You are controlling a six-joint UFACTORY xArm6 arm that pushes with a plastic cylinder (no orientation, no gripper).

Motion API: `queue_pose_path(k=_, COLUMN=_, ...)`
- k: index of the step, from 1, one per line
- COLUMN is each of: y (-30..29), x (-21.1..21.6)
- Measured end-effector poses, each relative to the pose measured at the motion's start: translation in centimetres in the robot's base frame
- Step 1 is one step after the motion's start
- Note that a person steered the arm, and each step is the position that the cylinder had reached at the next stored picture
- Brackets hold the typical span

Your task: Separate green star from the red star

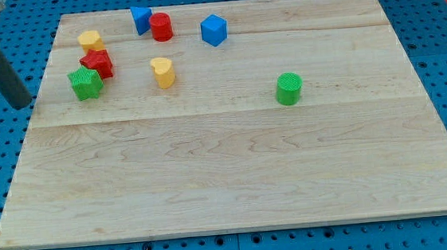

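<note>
The green star (85, 84) lies near the view's upper left of the wooden board (234, 164). The red star (97, 62) touches it at its upper right. My tip (20, 104) is the lower end of the dark rod at the view's far left, just off the board's left edge, well to the left of the green star and apart from it.
A yellow block (90, 40) sits just above the red star. A yellow block (162, 71) lies to the right of the stars. A blue block (142, 19), a red cylinder (160, 26) and a blue cube (214, 30) stand along the top. A green cylinder (288, 88) stands at the right.
</note>
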State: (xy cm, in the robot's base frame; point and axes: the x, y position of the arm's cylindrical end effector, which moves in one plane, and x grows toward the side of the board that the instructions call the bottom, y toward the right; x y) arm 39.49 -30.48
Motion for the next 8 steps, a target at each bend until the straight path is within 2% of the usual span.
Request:
queue_pose_path(k=4, y=0.0, x=0.4)
queue_pose_path(k=5, y=0.0, x=-2.9)
queue_pose_path(k=6, y=2.6, x=-4.5)
queue_pose_path(k=7, y=9.3, x=-4.5)
queue_pose_path(k=8, y=12.9, x=-5.3)
